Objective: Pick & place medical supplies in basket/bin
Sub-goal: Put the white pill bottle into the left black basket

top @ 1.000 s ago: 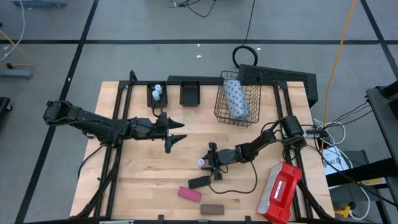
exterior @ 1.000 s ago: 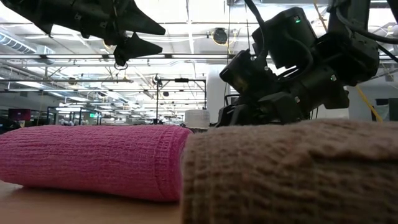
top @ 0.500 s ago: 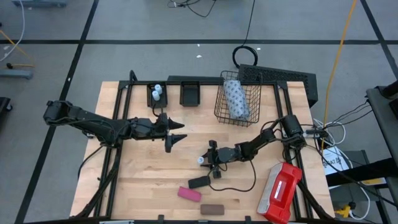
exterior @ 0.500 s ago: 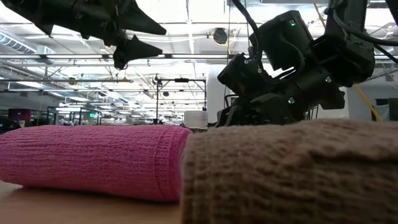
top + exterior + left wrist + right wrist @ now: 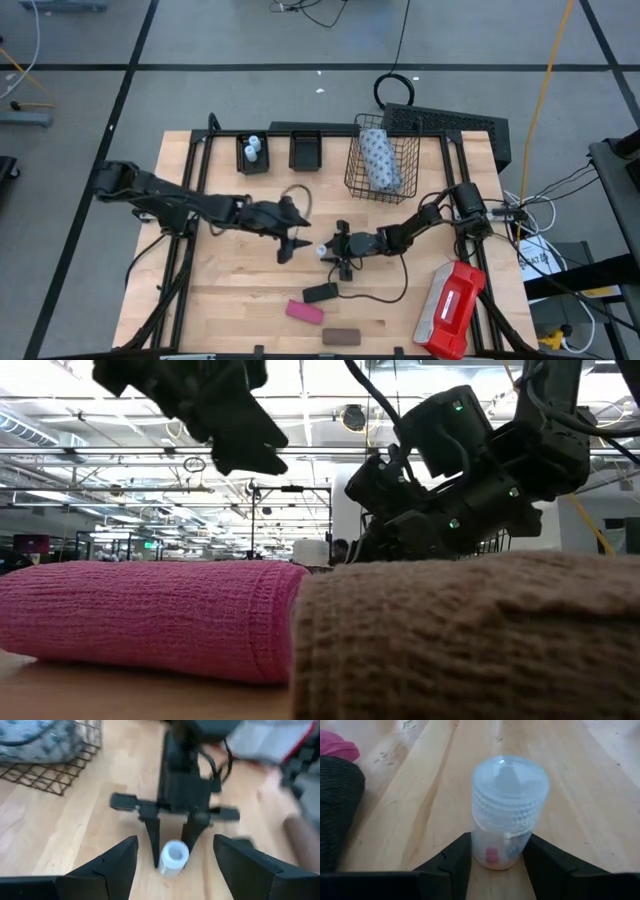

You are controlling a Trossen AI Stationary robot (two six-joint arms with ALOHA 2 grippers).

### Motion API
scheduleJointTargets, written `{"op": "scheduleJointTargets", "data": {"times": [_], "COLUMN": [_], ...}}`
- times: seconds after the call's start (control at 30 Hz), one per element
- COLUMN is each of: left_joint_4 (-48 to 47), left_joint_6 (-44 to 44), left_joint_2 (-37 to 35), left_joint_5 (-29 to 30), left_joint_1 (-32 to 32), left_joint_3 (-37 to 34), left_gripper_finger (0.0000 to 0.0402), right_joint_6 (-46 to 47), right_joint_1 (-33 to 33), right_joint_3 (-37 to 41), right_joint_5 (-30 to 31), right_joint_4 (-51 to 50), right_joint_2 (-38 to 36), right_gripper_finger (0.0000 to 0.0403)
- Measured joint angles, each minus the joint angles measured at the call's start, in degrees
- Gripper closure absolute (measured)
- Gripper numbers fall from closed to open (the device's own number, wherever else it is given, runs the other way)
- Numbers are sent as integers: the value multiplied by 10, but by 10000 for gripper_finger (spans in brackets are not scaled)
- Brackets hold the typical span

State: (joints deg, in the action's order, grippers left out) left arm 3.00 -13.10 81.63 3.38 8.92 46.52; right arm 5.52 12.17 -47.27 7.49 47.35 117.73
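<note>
Vial (image 5: 509,810), small, translucent white with a ribbed cap, stands upright on the wooden table (image 5: 230,290) between the two fingers of the right gripper (image 5: 326,250); in the right wrist view both finger pads press its lower sides, so that claw is clamped on it. Seen from above, this happens near the middle of the table, in front of the wire-mesh basket (image 5: 383,160). The left wrist view shows the same vial (image 5: 174,856) from the opposite side, seated between the right arm's thin fingers.

Facing it, the left gripper (image 5: 293,232) sits just beside the right one, its wide dark fingers (image 5: 107,862) spread apart with nothing between them. From table height it hangs high above the surface.

The basket stands at the back of the table and holds the long pale blue-grey dotted pack (image 5: 379,160), lying lengthwise inside. To its left are two small black trays: one (image 5: 253,153) holds two more white vials (image 5: 252,147), the other (image 5: 304,152) is next to it.

Toward the front edge lie three oblong wrap rolls: a black one (image 5: 320,293), just in front of the right gripper, a pink one (image 5: 305,311) and a brown one (image 5: 341,336). In the low view the pink roll (image 5: 150,615) and the brown roll (image 5: 470,635) fill the foreground, the brown one nearer and partly overlapping the pink one in view. A red-and-white case (image 5: 452,308) rests at the table's front right corner.
</note>
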Motion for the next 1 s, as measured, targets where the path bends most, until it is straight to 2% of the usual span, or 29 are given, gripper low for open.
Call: {"op": "scheduleJointTargets", "data": {"times": [0.1, 0.43, 0.8, 1.0], "left_joint_4": [-19, -29, -29, 14], "left_joint_6": [37, 51, 55, 51], "left_joint_2": [45, 154, 187, 187], "left_joint_5": [0, -39, -3, -3], "left_joint_1": [6, 7, 7, 7], "left_joint_3": [31, 72, 73, 73], "left_gripper_finger": [133, 133, 133, 133], "right_joint_6": [0, 0, 13, 13], "right_joint_1": [-2, -6, -6, -6], "right_joint_3": [0, 0, 0, 0], "right_joint_5": [0, 1, 0, 0], "right_joint_4": [-3, -4, -5, -4], "right_joint_2": [0, 0, 0, 0], "right_gripper_finger": [254, 252, 250, 253]}}
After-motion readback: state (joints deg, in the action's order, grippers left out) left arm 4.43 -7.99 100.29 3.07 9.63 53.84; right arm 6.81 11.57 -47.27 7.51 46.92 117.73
